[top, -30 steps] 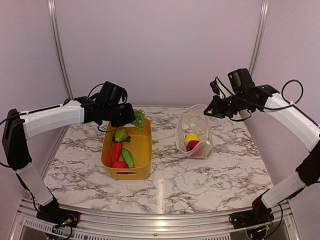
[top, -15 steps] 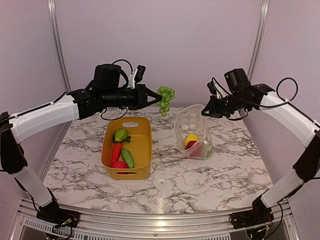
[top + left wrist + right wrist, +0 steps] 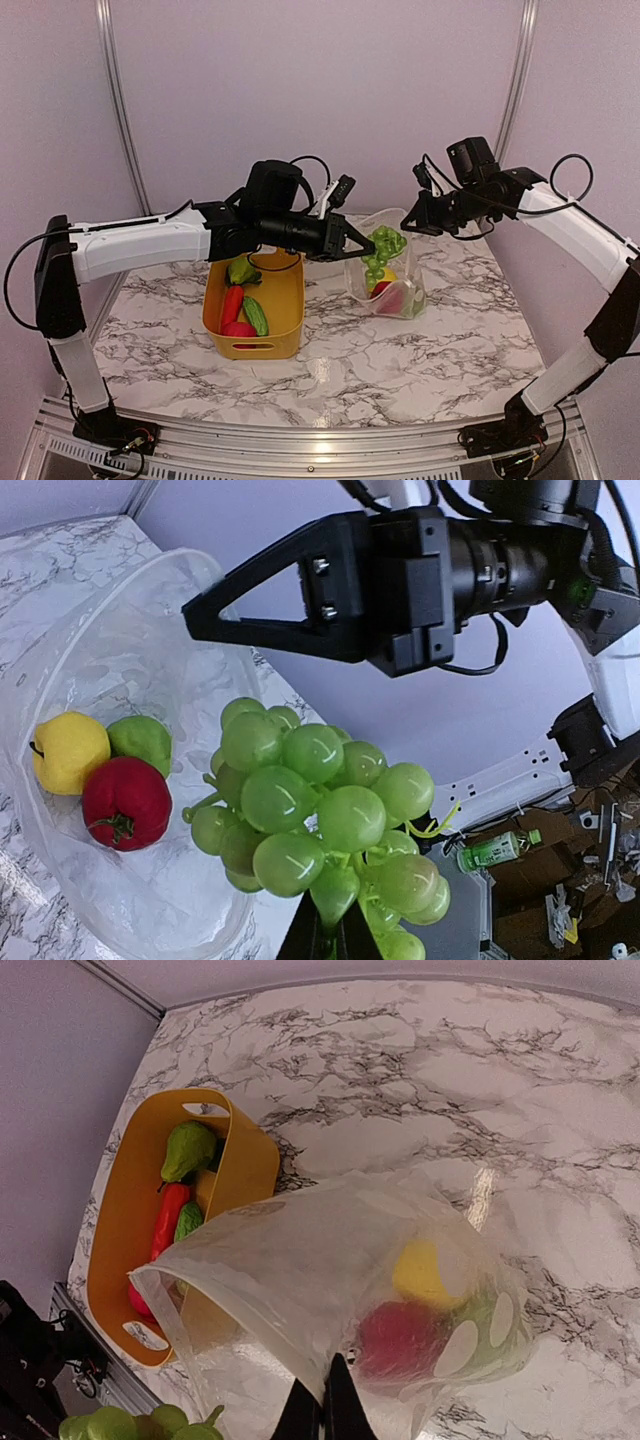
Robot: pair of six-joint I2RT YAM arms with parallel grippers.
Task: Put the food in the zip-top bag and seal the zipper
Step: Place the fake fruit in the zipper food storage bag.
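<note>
Dangling grapes, long axis vertical

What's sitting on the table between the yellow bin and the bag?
Nothing: only bare marble table lies between the yellow bin and the zip-top bag, seen in the top external view.

The bin stands on the table, left of the zip-top bag. In the bin a pear lies at the back, with a carrot and a cucumber side by side before it. In the bag lie a yellow apple, a green fruit and a tomato. The grapes hang at the bag's mouth.
</note>
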